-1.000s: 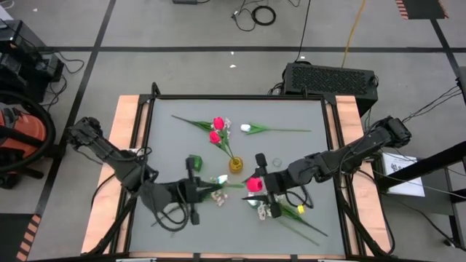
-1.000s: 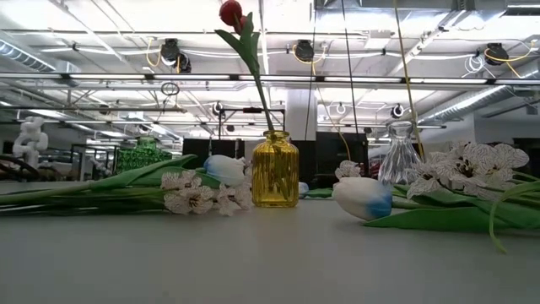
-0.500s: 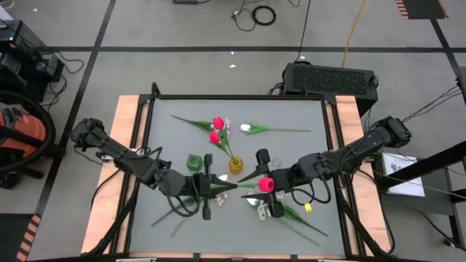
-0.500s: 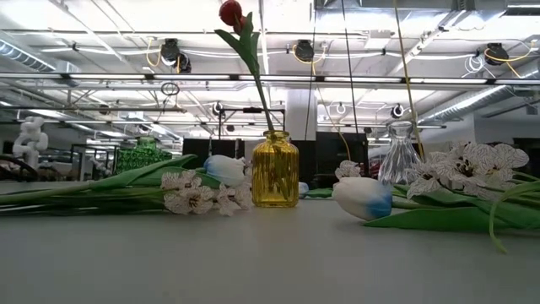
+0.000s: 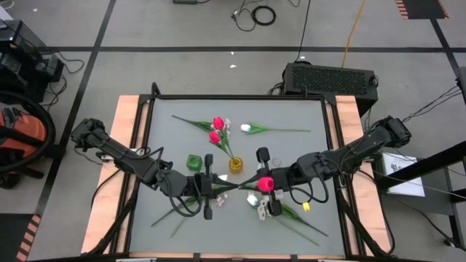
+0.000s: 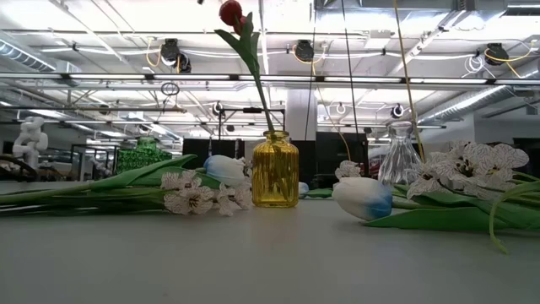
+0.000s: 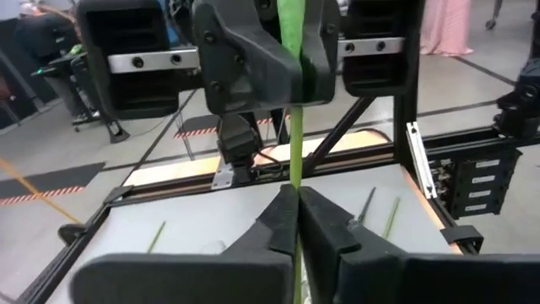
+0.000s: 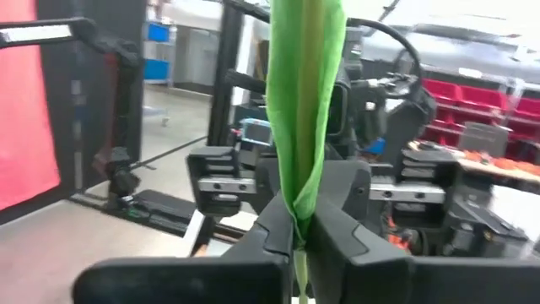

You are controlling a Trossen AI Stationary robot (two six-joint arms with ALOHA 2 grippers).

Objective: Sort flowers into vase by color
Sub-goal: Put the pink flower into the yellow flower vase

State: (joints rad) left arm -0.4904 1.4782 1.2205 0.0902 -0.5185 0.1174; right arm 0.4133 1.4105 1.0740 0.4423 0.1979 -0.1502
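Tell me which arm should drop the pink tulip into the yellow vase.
Right, probably. Both grippers are shut on the pink tulip. The right gripper holds it at the foot of the leaves, so the stem could go into the yellow vase once the left gripper, farther down the stem, lets go.

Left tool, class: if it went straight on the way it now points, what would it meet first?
Probably the right tool. The left tool points across the table at it, both shut on the same green stem of the pink-red tulip; the right one looms directly ahead in the left wrist view.

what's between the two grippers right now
In the high view, only the green stem of the pink tulip spans from left gripper to right gripper.
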